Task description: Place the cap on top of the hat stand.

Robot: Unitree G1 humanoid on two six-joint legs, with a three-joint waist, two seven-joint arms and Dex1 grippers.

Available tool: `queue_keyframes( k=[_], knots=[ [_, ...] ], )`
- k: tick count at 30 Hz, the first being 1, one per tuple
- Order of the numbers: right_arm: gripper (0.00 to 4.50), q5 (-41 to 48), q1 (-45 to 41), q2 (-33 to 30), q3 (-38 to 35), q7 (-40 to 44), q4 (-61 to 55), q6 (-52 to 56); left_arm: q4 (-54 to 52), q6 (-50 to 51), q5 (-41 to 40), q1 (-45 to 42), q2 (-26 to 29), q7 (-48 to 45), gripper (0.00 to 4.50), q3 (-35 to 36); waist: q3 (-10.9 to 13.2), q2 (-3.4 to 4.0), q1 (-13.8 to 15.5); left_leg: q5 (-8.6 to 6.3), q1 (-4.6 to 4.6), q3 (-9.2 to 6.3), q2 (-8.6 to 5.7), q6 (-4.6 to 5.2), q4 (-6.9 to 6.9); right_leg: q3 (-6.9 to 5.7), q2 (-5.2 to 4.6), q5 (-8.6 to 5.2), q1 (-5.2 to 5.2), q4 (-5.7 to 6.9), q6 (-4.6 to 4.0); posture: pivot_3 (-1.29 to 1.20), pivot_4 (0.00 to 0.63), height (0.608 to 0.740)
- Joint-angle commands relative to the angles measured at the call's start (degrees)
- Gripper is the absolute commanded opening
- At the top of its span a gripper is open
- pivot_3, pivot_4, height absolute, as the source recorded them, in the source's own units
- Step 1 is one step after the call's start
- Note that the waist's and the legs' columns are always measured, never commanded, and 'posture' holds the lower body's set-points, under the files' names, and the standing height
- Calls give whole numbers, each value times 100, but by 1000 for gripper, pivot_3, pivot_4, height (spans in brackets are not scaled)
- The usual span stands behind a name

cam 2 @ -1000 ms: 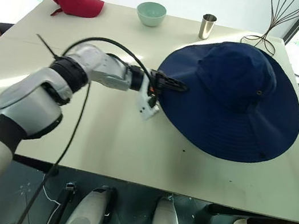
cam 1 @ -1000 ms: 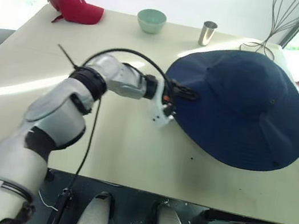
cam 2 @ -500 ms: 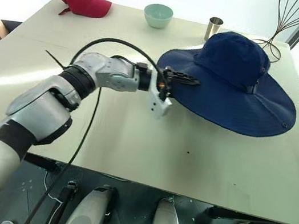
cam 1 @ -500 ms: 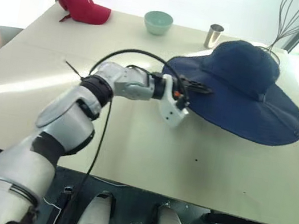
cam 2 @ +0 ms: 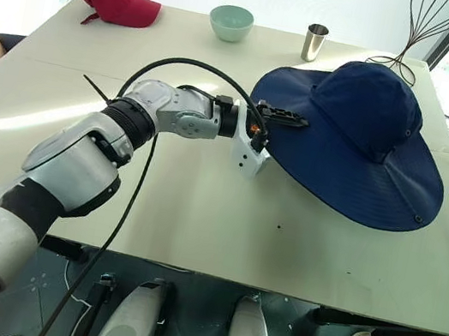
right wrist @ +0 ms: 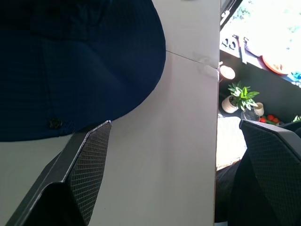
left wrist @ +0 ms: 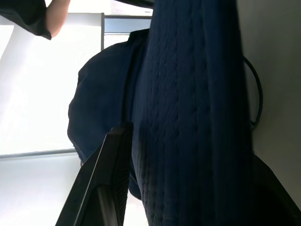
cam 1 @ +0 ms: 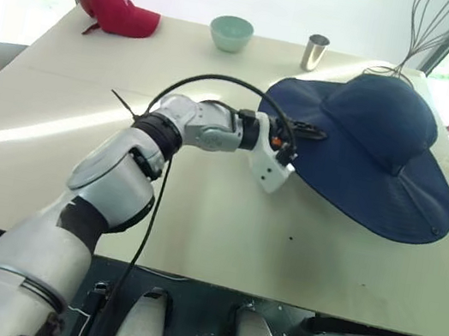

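Observation:
The cap (cam 1: 374, 155), a navy sun hat with a wide floppy brim, is held up over the right half of the table (cam 1: 200, 207) with its crown raised. My left gripper (cam 1: 298, 136) holds the brim's left edge, one black finger lying on top of the fabric. In the left wrist view the brim (left wrist: 188, 117) runs between the two fingers (left wrist: 110, 179). A thin dark wire arc (left wrist: 257, 94) on the table under the brim may be the hat stand's base; the rest of the hat stand rises behind the cap. My right gripper (right wrist: 176, 179) is open beside the brim's right edge, near the table edge.
A red baseball cap (cam 1: 113, 9), a pale green bowl (cam 1: 231, 32) and a metal cup (cam 1: 314, 52) stand along the far edge. The hat stand, a tall wire frame (cam 1: 421, 37), rises at the far right corner. A person's arm (left wrist: 51, 19) shows behind the cap. Potted plants (right wrist: 240, 96) sit beyond the table's right edge.
My left gripper has moved to the right, still holding the brim, and the cap has shifted with it. The head views swayed in between.

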Motion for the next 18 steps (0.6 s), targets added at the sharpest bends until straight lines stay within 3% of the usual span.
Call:
queue_keyframes(
  k=[1, 18],
  knots=[
    [4500, -40, -105, -14, -217, -41, -81, -44, -84, -76, 126, -24, 80, 114, 2904, -42, 0, 0, 1, 0, 0, 0, 0, 0, 0, 0, 0, 0, 0, 0, 0, 0, 150, 739],
    [4500, -144, -481, -124, 49, -29, 125, -197, 134, 11, 425, 108, -358, 514, 2904, -242, 0, 0, 4, 0, 0, 0, 0, 0, 2, 0, 0, -1, 3, -1, -1, 0, 150, 739]
  ],
)
